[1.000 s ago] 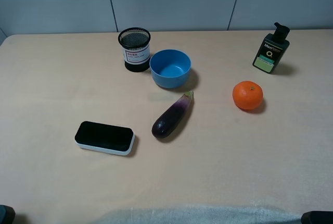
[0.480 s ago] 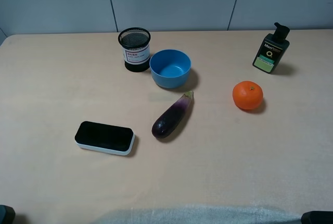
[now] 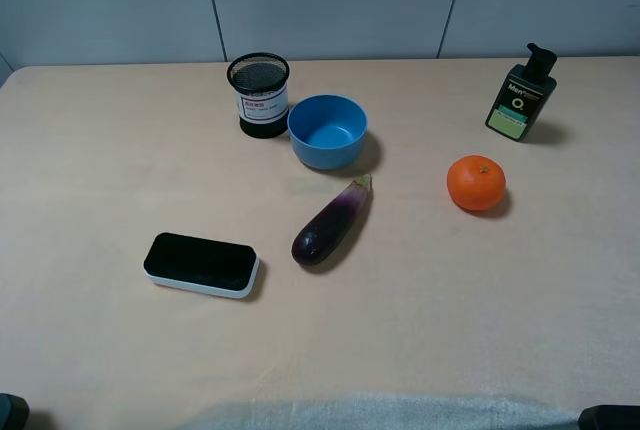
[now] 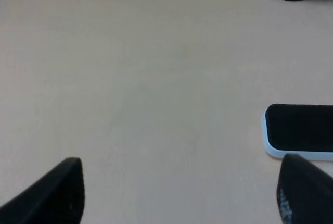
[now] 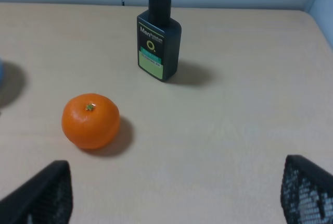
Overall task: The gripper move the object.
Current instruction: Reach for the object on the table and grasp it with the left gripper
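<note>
Nothing yet done: the eggplant point(image 3: 332, 222) lies untouched mid-tabletop point(image 3: 450, 300), between eraser point(image 3: 201, 264) and orange point(image 3: 476, 183) — the left gripper point(image 4: 182, 195) and right gripper point(image 5: 174, 195) hang well apart from it, fingers apart and empty, the whole move left.

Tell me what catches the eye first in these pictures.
The glossy dark-purple eggplant lies slantwise in the middle of the table, its stem end pointing toward the blue bowl. The bright orange sits off to its right, and the black-and-white eraser lies to its left, nearer the front edge.
</note>
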### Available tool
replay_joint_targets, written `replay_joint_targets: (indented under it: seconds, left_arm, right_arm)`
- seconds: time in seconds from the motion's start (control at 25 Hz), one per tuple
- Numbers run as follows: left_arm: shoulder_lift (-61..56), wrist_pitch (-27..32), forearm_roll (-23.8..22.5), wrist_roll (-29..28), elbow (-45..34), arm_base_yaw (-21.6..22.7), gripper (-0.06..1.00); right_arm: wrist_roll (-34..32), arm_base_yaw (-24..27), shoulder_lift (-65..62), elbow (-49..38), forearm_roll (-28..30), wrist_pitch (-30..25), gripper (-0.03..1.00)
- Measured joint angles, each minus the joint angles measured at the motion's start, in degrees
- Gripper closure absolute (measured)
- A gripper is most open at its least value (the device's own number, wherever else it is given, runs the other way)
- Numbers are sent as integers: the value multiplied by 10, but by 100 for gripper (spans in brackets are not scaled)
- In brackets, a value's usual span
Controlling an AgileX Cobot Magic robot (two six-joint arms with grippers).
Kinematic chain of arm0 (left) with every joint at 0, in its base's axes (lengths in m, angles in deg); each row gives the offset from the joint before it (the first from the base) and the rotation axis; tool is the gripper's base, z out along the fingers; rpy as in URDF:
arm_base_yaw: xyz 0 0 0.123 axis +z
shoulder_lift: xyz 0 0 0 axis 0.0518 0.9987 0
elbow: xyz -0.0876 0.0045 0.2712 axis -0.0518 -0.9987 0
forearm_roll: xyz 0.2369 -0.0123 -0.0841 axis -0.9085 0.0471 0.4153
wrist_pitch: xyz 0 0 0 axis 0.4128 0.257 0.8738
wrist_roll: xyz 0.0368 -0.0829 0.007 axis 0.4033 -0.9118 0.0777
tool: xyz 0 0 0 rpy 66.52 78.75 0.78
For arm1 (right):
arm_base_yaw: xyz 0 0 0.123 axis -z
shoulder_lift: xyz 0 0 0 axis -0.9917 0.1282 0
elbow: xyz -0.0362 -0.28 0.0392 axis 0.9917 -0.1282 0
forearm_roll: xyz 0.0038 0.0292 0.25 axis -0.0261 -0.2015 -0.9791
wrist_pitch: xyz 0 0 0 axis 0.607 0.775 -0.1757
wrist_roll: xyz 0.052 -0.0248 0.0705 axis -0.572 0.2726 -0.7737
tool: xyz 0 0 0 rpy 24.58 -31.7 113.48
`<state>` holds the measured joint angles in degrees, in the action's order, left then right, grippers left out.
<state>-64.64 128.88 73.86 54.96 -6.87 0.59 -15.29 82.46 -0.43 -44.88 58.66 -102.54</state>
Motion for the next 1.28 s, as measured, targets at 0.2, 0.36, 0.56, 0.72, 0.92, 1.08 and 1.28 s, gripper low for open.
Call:
replay_joint_targets:
  seconds: [0.2, 0.36, 0.56, 0.72, 0.92, 1.08, 1.28]
  left_arm:
    - [0, 0, 0, 0, 0, 0, 19]
    - [0, 0, 0, 0, 0, 0, 19]
    - [0, 0, 0, 0, 0, 0, 19]
    - [0, 0, 0, 0, 0, 0, 19]
    - [4, 0, 0, 0, 0, 0, 19]
    - [66, -2, 0, -2, 10, 0, 19]
    - [194, -20, 0, -2, 46, 0, 19]
  right_arm:
    - [0, 0, 0, 0, 0, 0, 36]
    - [0, 0, 0, 0, 0, 0, 36]
    - [0, 0, 0, 0, 0, 0, 36]
    - [0, 0, 0, 0, 0, 0, 36]
    - [0, 0, 0, 0, 0, 0, 36]
    - [0, 0, 0, 0, 0, 0, 36]
    - [0, 0, 0, 0, 0, 0, 36]
